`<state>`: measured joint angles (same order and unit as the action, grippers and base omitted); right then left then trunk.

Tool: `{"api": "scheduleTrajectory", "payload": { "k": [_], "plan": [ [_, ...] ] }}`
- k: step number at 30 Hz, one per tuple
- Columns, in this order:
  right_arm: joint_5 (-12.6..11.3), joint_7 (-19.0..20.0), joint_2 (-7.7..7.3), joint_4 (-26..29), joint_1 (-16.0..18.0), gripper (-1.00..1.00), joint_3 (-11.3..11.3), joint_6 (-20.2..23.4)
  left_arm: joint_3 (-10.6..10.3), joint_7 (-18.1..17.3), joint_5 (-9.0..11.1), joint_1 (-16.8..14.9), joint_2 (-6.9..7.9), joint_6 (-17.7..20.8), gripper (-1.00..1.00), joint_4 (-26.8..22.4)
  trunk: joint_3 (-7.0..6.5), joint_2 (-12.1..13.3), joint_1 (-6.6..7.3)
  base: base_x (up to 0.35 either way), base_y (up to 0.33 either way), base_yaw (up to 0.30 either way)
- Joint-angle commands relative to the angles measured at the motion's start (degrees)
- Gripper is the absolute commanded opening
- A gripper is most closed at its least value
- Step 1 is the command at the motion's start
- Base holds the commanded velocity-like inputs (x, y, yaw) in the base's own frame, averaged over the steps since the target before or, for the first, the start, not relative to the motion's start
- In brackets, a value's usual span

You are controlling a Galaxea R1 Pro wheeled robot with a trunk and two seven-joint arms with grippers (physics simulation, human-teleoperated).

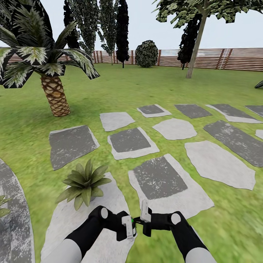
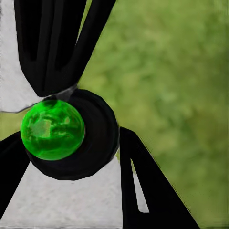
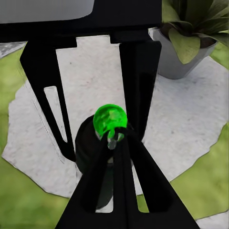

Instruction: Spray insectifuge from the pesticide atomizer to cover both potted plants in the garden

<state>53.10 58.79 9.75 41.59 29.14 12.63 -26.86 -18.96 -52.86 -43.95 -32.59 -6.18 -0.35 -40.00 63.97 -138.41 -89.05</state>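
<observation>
Dark green and slim, with a glossy bright-green cap, the pesticide atomizer [image 1: 137, 221] hangs between the two grippers, above the near right edge of a pale grey stepping stone [image 1: 109, 204] set in the green lawn.

The right gripper [image 1: 145, 218] has its black fingers drawn almost together and pinched on the bottle just under the cap, so it appears to carry the weight. The left gripper [image 1: 130, 228] comes in from the opposite side with its fingers spread around the dark body. They look to touch it on both sides, but I cannot tell whether they clamp it or merely bracket it. Holding it two-handed like this probably steadies the bottle upright, or passes it from one arm to the other before spraying.

One potted plant [image 1: 84, 182], a low rosette of broad pointed green leaves in a small grey pot, stands at the far left edge of the same stone, near the grippers. A few leaves of another plant [image 1: 3, 204] show over the round grey paved patio [image 1: 18, 226] on the left.

The bottle being in hand, pickup seems done; aiming its nozzle at the nearer rosette looks like the next concern.
</observation>
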Motion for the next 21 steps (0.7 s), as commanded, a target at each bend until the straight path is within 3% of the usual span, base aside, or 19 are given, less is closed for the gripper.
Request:
{"api": "scheduleTrajectory", "payload": {
  "k": [1, 2, 7, 13, 14, 17, 20, 21],
  "plan": [
    [0.33, 0.28, 0.10, 0.04, 0.04, -1.00, 0.37, -0.21, 0.03, -0.21, -0.31, -0.02, 0.19, -0.01, -1.00, -0.08, 0.05, -0.02, 0.01, 0.000, 0.000, 0.000],
    [0.33, 0.28, 0.10, 0.01, 0.04, -1.00, 0.36, -0.21, 0.06, -0.21, -0.35, -0.02, 0.44, -0.01, -1.00, -0.08, 0.05, -0.02, 0.01, 0.000, 0.000, 0.000],
    [0.33, 0.27, 0.10, 0.02, 0.04, -1.00, 0.33, 0.14, 0.14, -0.28, -0.21, -0.02, 4.66, -0.10, -1.00, 0.37, 0.05, -0.02, 0.01, 0.000, 0.000, 0.000],
    [0.42, 0.19, 0.01, 0.07, 0.04, -1.00, 0.33, 1.09, 0.11, -0.38, -0.18, 0.06, 9.53, -0.84, -1.00, 4.54, 0.05, -0.02, 0.01, 0.000, 0.000, 0.000],
    [0.42, 0.19, -0.03, 0.07, 0.04, 1.00, 0.36, 1.10, 0.10, -0.39, -0.18, 0.07, 10.41, -0.95, -1.00, 5.33, 0.05, -0.02, 0.01, 0.000, 0.000, 0.000],
    [0.42, 0.14, -0.19, -0.04, 0.04, 1.00, 0.43, 1.06, 0.05, -0.40, -0.17, 0.12, 12.80, -1.05, -1.00, 6.36, 0.05, -0.02, 0.01, 0.000, 0.000, 0.000],
    [0.53, -0.09, -0.73, -0.45, 0.04, 1.00, 0.55, 0.96, 0.09, -0.30, -0.17, 0.15, 13.34, -0.92, -1.00, 6.69, 0.05, -0.02, 0.01, 0.000, 0.000, 0.000],
    [0.55, -0.17, -1.69, -0.54, 0.04, 1.00, 0.55, 0.90, 0.12, -0.23, -0.05, 0.16, 13.41, -0.85, -1.00, 6.73, 0.05, -0.02, 0.01, 0.000, 0.000, 0.000]
  ]
}}
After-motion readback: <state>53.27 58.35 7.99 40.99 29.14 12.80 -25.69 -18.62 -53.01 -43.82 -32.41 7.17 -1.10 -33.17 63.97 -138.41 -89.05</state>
